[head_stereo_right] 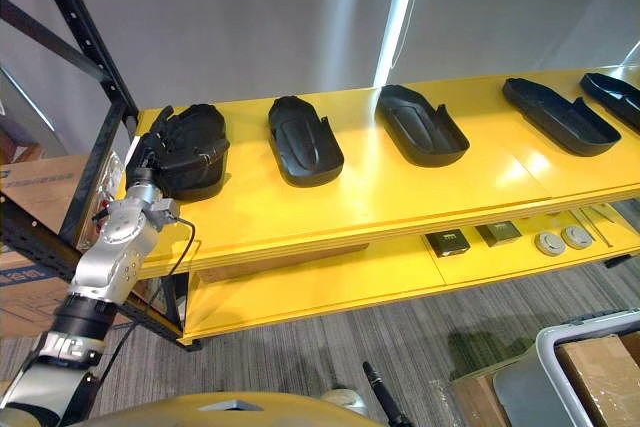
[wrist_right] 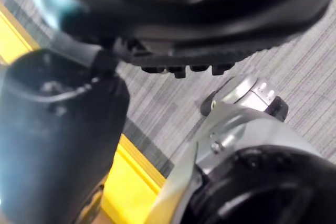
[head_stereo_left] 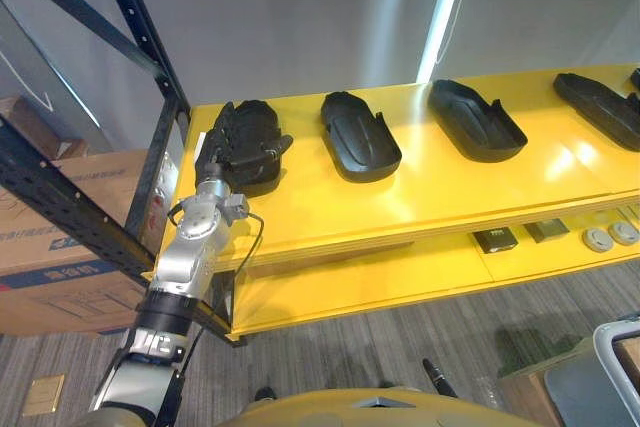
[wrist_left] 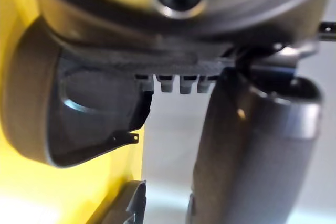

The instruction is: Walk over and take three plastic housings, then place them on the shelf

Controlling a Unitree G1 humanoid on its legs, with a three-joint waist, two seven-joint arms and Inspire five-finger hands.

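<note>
Left eye view: the left hand [head_stereo_left: 232, 147] lies on the leftmost housing [head_stereo_left: 266, 119], at the left end of the yellow shelf [head_stereo_left: 420, 197] (dark on dark, so I cannot tell its grip). The other housings [head_stereo_left: 360, 137] lie to the right in a spaced row, probably so each keeps its own place.

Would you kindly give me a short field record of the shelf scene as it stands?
shelf: yellow, two levels
housings: five, black, in a row on the top level
left hand: on the leftmost housing
right hand: above the floor, by a yellow shelf edge
lower level: small dark boxes and grey discs
</note>
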